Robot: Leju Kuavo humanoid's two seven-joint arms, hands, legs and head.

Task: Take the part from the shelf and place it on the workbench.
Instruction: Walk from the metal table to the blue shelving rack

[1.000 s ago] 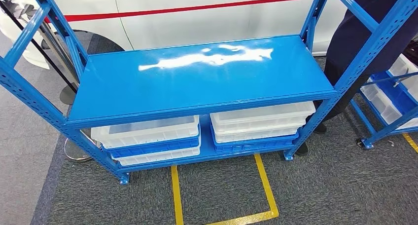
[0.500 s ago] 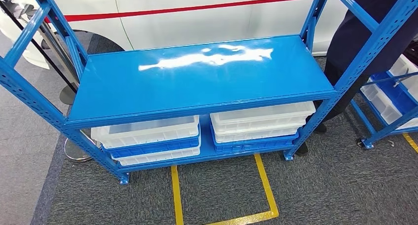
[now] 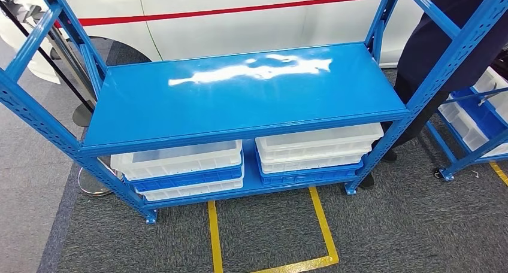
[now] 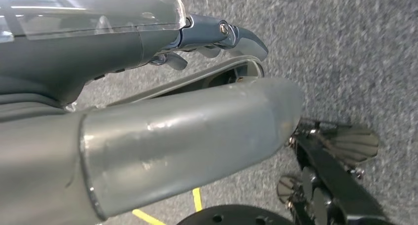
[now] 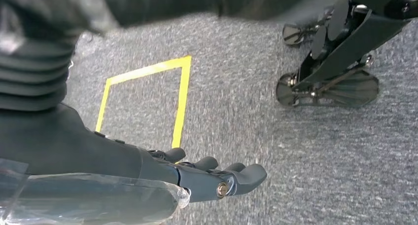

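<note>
Shelf (image 3: pixel 239 99) top board bare, part not visible. White bins (image 3: pixel 180 159) on the level below it. Left hand (image 4: pixel 148 131) and right hand (image 5: pixel 207 175) hang over carpet, fingers extended, holding nothing.

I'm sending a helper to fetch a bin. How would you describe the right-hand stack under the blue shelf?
Find the blue rack before the white car. On its bottom level, the right-hand bin stack sits nearest the person; its top bin is white with no blue tray showing directly beneath.
</note>
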